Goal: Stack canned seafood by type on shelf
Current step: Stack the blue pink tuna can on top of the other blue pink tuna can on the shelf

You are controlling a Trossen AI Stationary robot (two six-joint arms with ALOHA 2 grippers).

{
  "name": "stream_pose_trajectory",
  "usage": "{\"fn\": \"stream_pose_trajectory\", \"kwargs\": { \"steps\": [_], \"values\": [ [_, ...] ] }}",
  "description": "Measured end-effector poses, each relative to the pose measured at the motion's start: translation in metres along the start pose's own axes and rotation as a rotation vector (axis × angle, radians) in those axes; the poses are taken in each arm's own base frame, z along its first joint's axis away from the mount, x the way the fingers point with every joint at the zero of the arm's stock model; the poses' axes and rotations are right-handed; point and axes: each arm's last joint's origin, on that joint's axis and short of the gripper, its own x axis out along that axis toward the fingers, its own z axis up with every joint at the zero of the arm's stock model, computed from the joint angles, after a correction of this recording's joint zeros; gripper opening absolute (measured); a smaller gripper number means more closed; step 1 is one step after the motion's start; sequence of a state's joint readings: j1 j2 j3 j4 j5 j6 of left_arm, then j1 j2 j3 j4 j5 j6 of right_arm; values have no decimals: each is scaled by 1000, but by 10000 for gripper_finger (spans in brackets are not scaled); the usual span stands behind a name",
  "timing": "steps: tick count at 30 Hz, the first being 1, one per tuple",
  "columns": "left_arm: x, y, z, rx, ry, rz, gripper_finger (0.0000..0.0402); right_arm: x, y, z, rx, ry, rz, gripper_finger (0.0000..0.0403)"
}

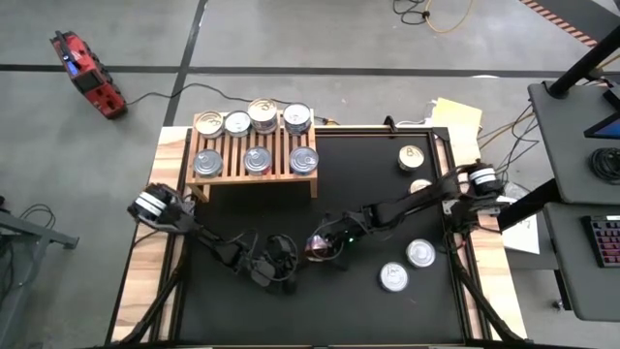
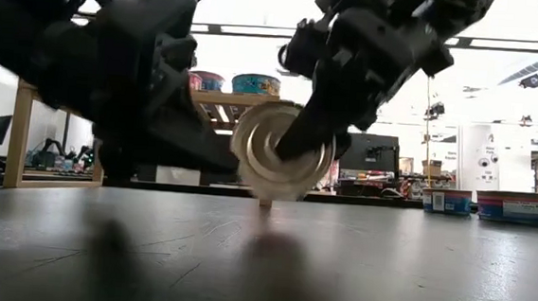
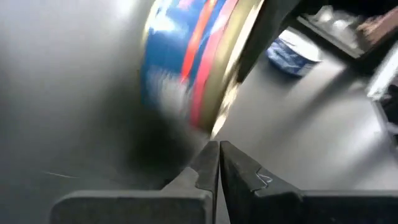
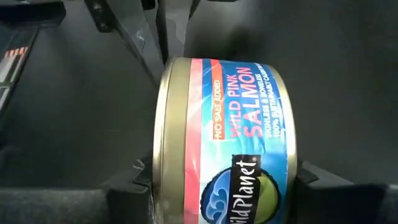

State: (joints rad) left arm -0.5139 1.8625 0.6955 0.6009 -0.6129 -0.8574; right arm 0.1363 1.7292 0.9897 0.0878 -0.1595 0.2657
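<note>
Your left gripper sits at the front of the table, fingers pressed together and holding nothing. Just right of it, your right gripper is clamped on a salmon can, tipped on edge above the table. The shelf behind carries seven cans.

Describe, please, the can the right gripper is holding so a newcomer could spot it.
On the black mat, below the wooden shelf, the right gripper clamps a salmon can. Unlike the flat-lying cans, it stands on edge, lifted.
</note>
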Motion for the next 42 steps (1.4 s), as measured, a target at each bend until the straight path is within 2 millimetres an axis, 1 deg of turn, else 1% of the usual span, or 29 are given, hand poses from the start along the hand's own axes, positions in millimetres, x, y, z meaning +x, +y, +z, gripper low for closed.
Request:
{"fn": "stream_pose_trajectory", "kwargs": {
  "steps": [3, 6, 8, 11, 14, 17, 20, 25, 27, 29, 32, 35, 39, 42],
  "values": [
    [-9, -1, 11, 61, 10, 23, 0, -21, -1, 8, 19, 9, -19, 174],
    [-20, -8, 30, 87, -6, -30, 0, -44, -2, 17, 75, -14, -31, 174],
    [-26, -13, 43, 104, -17, -79, 0, -62, -2, 27, 122, -76, -26, 174],
    [-34, -15, 63, 145, -50, -106, 0, -86, -2, 41, 164, -189, -30, 174],
    [-43, -20, 85, 197, -97, -113, 0, -105, -5, 54, 210, -305, -33, 174],
    [-50, -25, 106, 270, -108, -92, 0, -121, -5, 65, 234, -423, -7, 174],
    [-57, -32, 125, 385, -67, -42, 0, -129, -3, 72, 248, -500, 25, 174],
    [-65, -35, 152, 623, 148, 122, 0, -132, 0, 77, 243, -549, 59, 174],
    [-68, -37, 162, 682, 214, 175, 0, -132, 0, 77, 249, -551, 60, 174],
    [-70, -35, 169, 735, 287, 223, 0, -132, 0, 77, 255, -549, 62, 174],
    [-75, -43, 186, 749, 265, 214, 0, -137, 1, 79, 273, -578, 83, 174],
    [-86, -51, 206, 736, 192, 181, 0, -148, 4, 84, 301, -632, 118, 174],
    [-106, -57, 236, 698, 68, 134, 0, -162, 3, 86, 363, -670, 142, 174],
    [-124, -55, 254, 644, -14, 103, 0, -169, 1, 87, 426, -687, 156, 174]
  ]
}}
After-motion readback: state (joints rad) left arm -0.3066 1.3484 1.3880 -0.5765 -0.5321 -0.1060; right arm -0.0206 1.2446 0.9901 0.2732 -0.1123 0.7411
